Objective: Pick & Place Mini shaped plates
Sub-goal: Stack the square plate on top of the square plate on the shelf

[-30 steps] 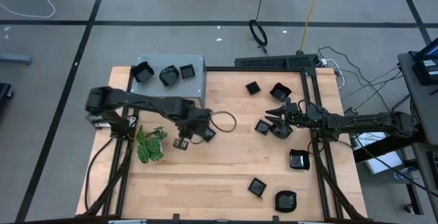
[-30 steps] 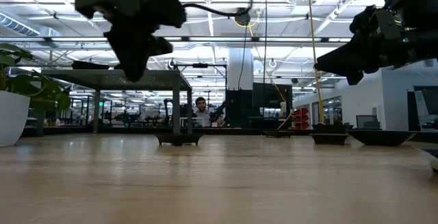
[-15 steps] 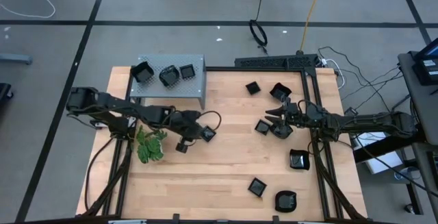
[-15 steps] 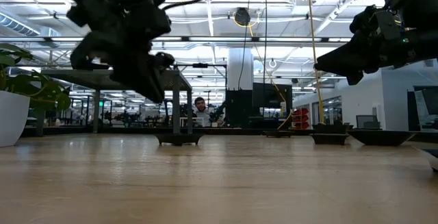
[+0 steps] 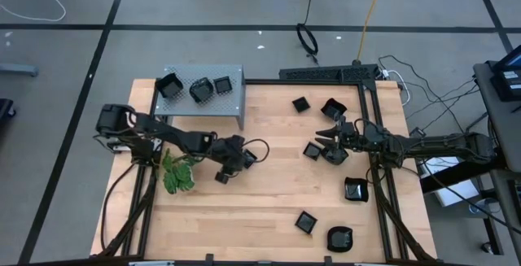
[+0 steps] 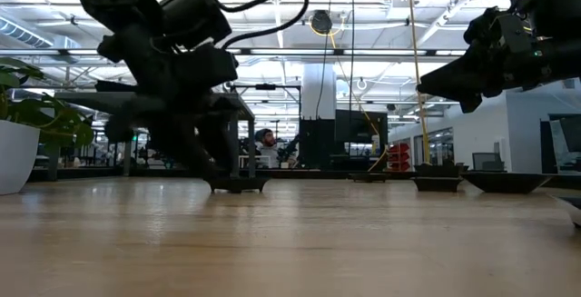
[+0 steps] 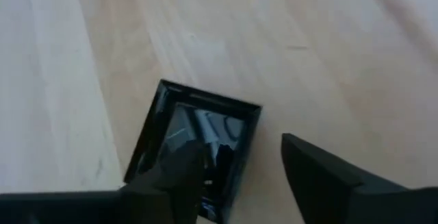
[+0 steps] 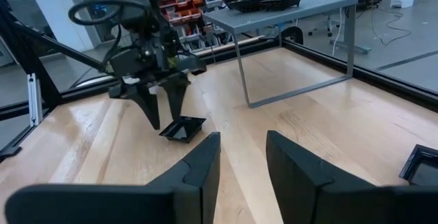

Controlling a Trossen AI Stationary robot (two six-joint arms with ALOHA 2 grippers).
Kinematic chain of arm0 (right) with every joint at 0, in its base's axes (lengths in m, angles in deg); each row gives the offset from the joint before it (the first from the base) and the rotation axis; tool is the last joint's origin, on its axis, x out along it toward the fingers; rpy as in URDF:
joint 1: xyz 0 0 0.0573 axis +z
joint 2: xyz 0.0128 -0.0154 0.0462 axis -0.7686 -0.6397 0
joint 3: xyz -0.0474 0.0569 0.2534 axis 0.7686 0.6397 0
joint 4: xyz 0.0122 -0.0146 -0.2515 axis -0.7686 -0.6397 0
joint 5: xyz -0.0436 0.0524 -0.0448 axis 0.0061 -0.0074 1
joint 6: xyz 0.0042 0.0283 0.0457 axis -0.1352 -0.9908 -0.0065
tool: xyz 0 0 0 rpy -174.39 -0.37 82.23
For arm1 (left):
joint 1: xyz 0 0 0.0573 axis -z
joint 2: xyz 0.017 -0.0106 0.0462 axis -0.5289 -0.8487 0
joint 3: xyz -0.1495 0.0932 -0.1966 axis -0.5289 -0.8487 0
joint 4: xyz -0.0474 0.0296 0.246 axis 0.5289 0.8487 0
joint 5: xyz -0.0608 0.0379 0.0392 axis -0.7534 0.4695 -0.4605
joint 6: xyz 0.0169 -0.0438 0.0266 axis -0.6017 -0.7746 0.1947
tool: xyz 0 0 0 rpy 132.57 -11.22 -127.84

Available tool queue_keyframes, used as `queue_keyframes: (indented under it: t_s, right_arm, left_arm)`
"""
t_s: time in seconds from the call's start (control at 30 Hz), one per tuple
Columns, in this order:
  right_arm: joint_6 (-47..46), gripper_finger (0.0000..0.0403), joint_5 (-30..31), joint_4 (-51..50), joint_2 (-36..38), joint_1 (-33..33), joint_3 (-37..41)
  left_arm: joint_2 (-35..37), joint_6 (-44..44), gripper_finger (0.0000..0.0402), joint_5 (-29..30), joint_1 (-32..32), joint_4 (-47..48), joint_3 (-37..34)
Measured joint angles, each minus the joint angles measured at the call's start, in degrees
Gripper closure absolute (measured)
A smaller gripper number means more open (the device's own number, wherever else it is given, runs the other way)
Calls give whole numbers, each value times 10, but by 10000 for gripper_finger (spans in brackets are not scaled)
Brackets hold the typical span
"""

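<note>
A small square glossy black plate [image 7: 195,152] lies flat on the wooden table [image 5: 269,193], left of centre; it also shows in the high view [image 5: 221,177] and the right wrist view [image 8: 183,129]. My left gripper [image 7: 239,148] is open, pointing down over it. One finger is over the dish and the other outside one rim. My right gripper [image 8: 243,155] is open and empty. It hovers at the right [image 5: 326,138] beside two more black plates [image 5: 312,150]. My left gripper has its open fingers [image 7: 181,172] on either side of one rim [image 7: 246,138] of the square plate, coming from above. I cannot tell whether they touch it. The plate lies flat on the table.
A grey perforated shelf [image 5: 232,103] at the far left carries three black plates [image 5: 200,90]. A green potted plant [image 5: 179,172] stands just left of my left gripper. Several more black plates lie along the right side [image 5: 356,189], far [image 5: 300,103] and near [image 5: 306,222].
My left gripper has come down from well above the table to just over the square plate and has tipped as it went. The plate has stayed in place. My right gripper has kept still.
</note>
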Motion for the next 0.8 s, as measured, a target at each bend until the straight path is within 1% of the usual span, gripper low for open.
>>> queue_keyframes:
  t_s: [0.07, 0.13, 0.23, 0.3, 0.37, 0.53, 0.6, 0.67, 0.8]
  right_arm:
    - [0, 297, 0, 0, 0, 0, 0]
    - [0, 297, 0, 0, 0, 0, 0]
    - [0, 297, 0, 0, 0, 0, 0]
    - [0, 297, 0, 0, 0, 0, 0]
    - [0, 297, 0, 0, 0, 0, 0]
    - [0, 297, 0, 0, 0, 0, 0]
    - [0, 297, 0, 0, 0, 0, 0]
    - [0, 297, 0, 0, 0, 0, 0]
    - [0, 297, 0, 0, 0, 0, 0]
  left_arm:
    - [-13, 13, 185, 12, 0, -16, 0]
    - [-24, 13, 181, 17, 0, -13, 0]
    - [-33, 14, 192, 16, 2, -15, 1]
    - [-34, 15, 215, 16, 5, -13, 1]
    - [-34, 15, 245, 16, 7, -12, 1]
    - [-35, 14, 343, 12, 8, -11, 1]
    - [-35, 8, 381, 19, 7, -13, 1]
    - [-36, -10, 391, 22, 5, -13, 1]
    - [-36, -34, 380, 21, 6, -16, 6]
